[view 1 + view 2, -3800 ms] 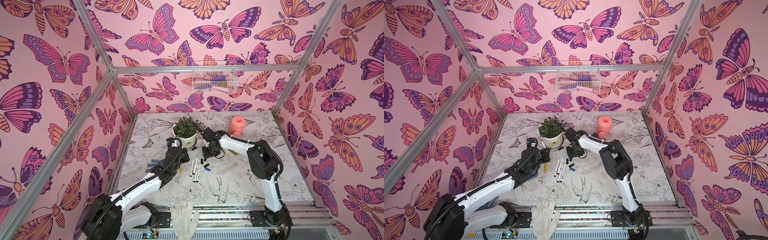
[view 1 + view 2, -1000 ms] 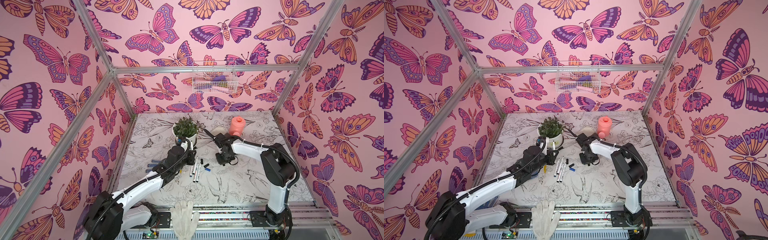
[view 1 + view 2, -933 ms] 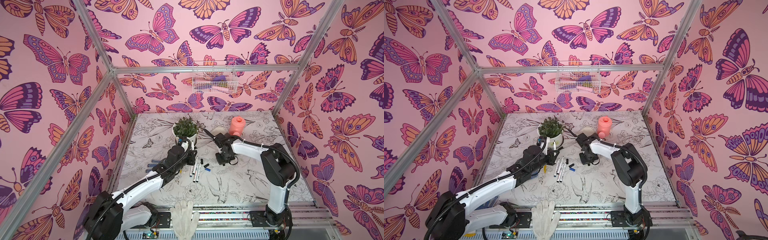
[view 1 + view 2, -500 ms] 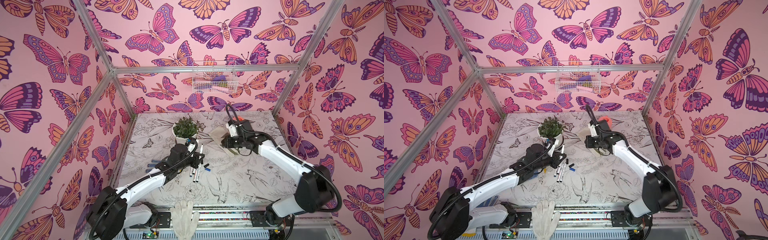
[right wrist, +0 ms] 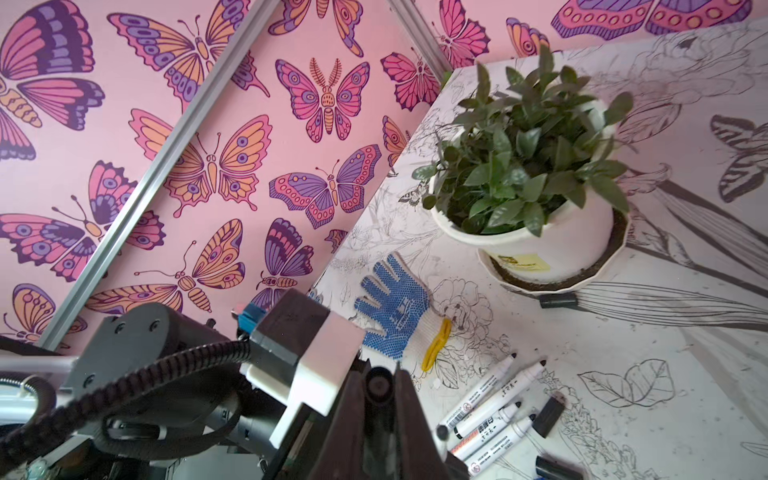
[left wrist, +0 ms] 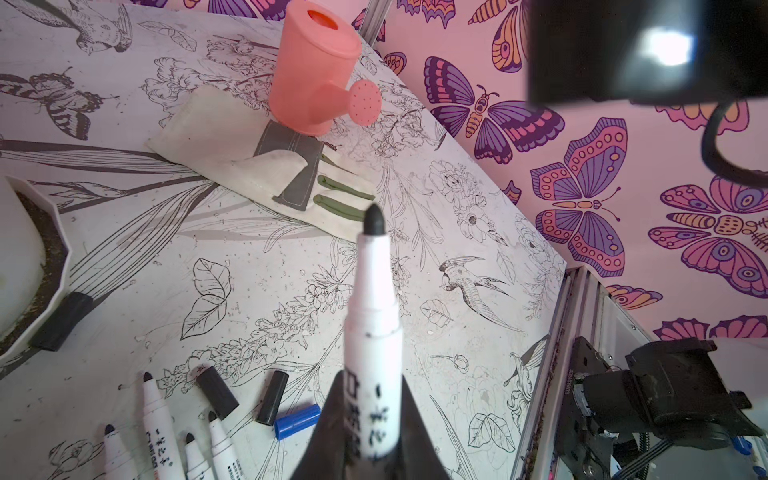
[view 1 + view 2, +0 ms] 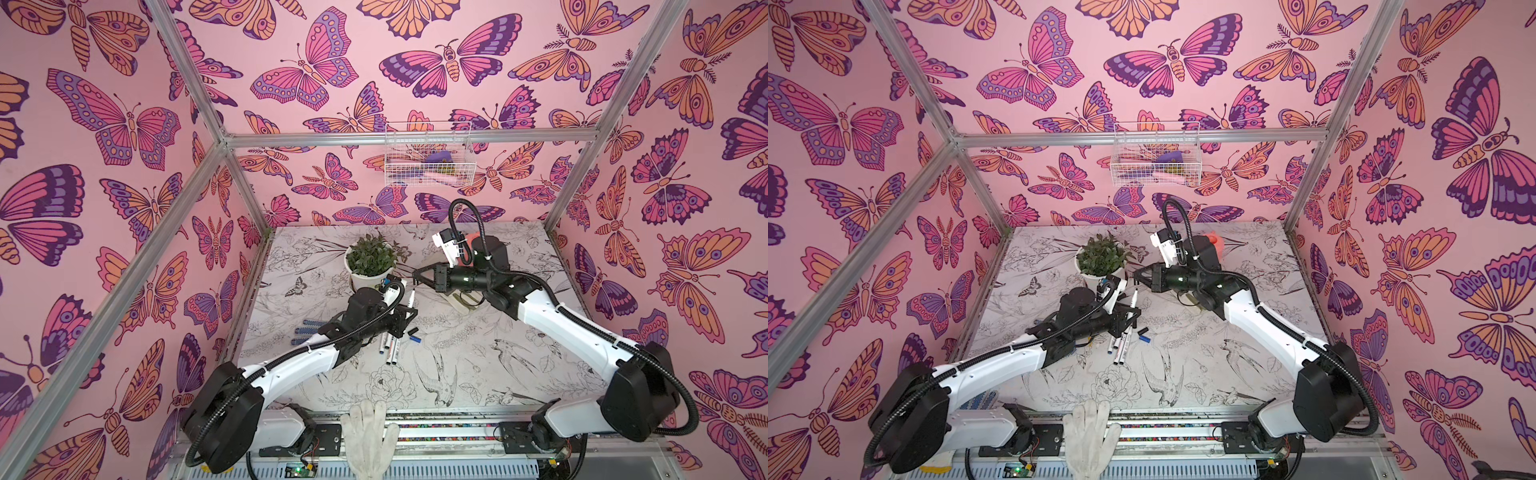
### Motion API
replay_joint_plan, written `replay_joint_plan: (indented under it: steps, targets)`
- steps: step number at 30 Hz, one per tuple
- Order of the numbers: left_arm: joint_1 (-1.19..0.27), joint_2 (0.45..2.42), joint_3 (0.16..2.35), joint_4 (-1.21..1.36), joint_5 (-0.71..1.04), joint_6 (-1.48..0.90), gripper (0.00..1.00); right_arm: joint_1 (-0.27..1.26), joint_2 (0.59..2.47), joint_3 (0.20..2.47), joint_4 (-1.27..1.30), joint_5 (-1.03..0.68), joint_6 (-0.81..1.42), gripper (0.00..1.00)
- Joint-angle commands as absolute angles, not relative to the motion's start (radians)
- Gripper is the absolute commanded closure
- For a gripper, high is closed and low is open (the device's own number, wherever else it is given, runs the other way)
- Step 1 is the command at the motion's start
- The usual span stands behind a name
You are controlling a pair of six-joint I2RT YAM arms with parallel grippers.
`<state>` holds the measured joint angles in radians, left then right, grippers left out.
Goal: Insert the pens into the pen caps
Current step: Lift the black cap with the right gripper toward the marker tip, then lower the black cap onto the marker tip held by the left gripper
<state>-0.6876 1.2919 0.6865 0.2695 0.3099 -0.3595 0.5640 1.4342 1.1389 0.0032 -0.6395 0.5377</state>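
Pen point(image 6: 374, 316), light, stiff and slick I judge, is clamped by its printed barrel in my left gripper point(image 6: 372, 388), tip free, while at its twelve o'clock in a top view my right gripper point(image 7: 417, 275) pinches a black cap point(image 5: 377, 385).

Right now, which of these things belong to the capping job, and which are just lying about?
Job: pen in the left gripper; black cap in the right gripper; four loose pens; loose black caps; blue cap.

Lying about: potted plant; pink watering can; gardening glove; blue-dotted glove; white glove; wire basket.
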Motion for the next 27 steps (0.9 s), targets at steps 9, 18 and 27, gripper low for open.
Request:
replay_joint_plan:
  steps: [9,18,27]
  targets:
    - [-0.694,1.287,0.692,0.353,0.291,-0.362,1.00,0.569,1.434,1.138,0.007,-0.547,0.501,1.00]
    - [-0.696,1.293,0.693,0.359,0.298,-0.361,1.00,0.570,1.461,1.157,0.017,-0.526,0.499,1.00]
    - [-0.696,1.293,0.690,0.375,0.290,-0.369,1.00,0.569,1.479,1.153,0.043,-0.560,0.524,1.00]
